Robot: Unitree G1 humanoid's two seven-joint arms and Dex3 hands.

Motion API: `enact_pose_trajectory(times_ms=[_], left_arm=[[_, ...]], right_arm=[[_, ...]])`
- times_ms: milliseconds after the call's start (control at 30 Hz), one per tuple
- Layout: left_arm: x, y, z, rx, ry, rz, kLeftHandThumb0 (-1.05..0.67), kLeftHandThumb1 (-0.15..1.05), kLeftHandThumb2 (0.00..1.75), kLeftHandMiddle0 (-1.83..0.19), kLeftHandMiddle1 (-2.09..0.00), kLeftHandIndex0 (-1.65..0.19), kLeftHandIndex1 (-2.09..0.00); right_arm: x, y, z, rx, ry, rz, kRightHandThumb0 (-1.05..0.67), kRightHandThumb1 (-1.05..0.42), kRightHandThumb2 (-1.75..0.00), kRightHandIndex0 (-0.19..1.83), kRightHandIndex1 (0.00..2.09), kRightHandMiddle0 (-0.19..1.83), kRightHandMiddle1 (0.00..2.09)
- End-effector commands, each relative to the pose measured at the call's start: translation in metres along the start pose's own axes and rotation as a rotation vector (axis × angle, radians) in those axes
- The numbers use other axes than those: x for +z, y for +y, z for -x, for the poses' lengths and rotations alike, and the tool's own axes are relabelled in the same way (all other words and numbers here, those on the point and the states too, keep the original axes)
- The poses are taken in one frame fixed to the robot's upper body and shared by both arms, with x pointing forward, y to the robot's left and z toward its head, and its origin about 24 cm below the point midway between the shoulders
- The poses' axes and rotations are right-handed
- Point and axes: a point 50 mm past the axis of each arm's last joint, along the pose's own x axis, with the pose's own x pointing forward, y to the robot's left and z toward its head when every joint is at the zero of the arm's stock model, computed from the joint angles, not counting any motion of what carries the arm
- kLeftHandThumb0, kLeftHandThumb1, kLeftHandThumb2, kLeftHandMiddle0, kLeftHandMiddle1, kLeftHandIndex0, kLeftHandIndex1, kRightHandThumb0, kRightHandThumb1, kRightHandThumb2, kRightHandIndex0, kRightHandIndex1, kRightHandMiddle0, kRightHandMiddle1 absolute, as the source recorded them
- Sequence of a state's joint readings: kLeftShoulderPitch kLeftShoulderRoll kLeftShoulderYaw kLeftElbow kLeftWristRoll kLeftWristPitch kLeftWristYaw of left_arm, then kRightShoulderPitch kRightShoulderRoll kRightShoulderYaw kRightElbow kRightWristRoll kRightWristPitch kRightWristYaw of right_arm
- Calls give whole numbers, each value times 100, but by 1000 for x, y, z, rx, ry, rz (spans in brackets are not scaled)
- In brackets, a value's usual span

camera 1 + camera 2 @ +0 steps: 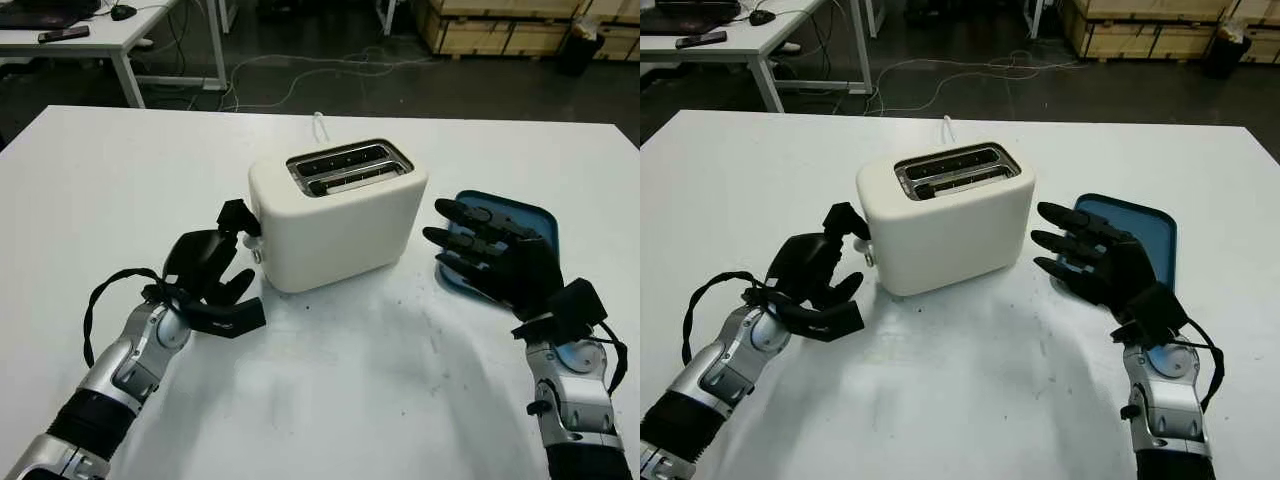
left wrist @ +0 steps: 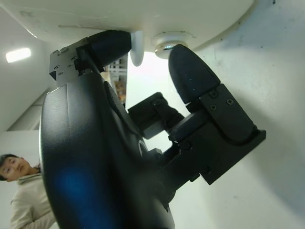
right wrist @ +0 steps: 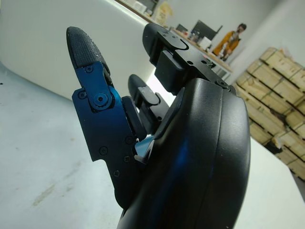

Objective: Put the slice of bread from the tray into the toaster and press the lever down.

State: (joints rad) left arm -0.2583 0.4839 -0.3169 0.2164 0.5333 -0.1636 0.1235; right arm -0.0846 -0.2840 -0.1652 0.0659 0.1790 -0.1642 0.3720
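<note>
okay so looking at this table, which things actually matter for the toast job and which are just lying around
Part of the job:
toaster
its lever, at the left hand
blue tray, behind the open right hand

Just lying about:
cable on the floor
desk behind
wooden pallets

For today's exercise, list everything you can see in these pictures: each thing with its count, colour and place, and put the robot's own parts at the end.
Table: one, white, under everything.
Toaster: one, cream white, middle of the table; two top slots, and something dark and flat lies in the nearer one.
Toaster lever: one, white, on the toaster's end facing the left hand.
Tray: one, blue, right of the toaster, partly behind the right hand.
People: two, one in a beige top, the other in an orange top, far behind the table.
Wooden crates: several, tan, on the floor at the back right.
Left hand: one, black, fingertip on the lever.
Right hand: one, black, open, over the tray.
</note>
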Motion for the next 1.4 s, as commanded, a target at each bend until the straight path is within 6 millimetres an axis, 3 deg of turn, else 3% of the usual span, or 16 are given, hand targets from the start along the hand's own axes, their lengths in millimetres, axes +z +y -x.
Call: enact_pose_trajectory(times_ms=[0,267,433,533,700,900,1200,1267,1367], left_arm=[[15,-1,-3,0,-104,-8,-67,34,158,-135,-175,-119,-175],[16,20,-4,27,-146,-54,-68,34,151,-133,-175,-121,-175],[16,50,-2,114,-154,-119,-73,36,142,-108,-175,-90,-175],[15,66,-1,154,-144,-176,-72,36,137,-96,-175,-81,-175],[11,86,-2,210,-152,-226,-72,34,137,-105,-175,-76,-175],[11,90,-4,232,-157,-233,-78,41,130,-109,-175,-67,-175],[10,92,-2,213,-164,-267,-78,51,128,-108,-175,-65,-175],[10,93,-2,192,-165,-280,-78,50,130,-112,-175,-67,-175],[9,99,-2,112,-137,-338,-78,38,136,-116,-175,-66,-175]], right_arm=[[3,-1,-3,11,-30,34,-62,-81,0,73,4,67,0],[2,-3,-5,13,-45,38,-61,-80,0,73,4,69,1],[8,-8,-9,-6,-66,74,-60,-79,0,74,4,70,1],[11,-14,-11,-11,-79,87,-56,-78,0,75,4,70,1],[18,-23,-17,-21,-106,157,-55,-79,0,73,4,69,0],[22,-27,-21,-13,-145,195,-48,-78,0,74,4,68,0],[20,-26,-19,-19,-120,205,-52,-77,0,74,5,69,0],[20,-27,-19,-16,-115,218,-53,-78,0,74,5,68,0],[26,-32,-21,1,-113,333,-56,-79,-1,75,6,69,1]])
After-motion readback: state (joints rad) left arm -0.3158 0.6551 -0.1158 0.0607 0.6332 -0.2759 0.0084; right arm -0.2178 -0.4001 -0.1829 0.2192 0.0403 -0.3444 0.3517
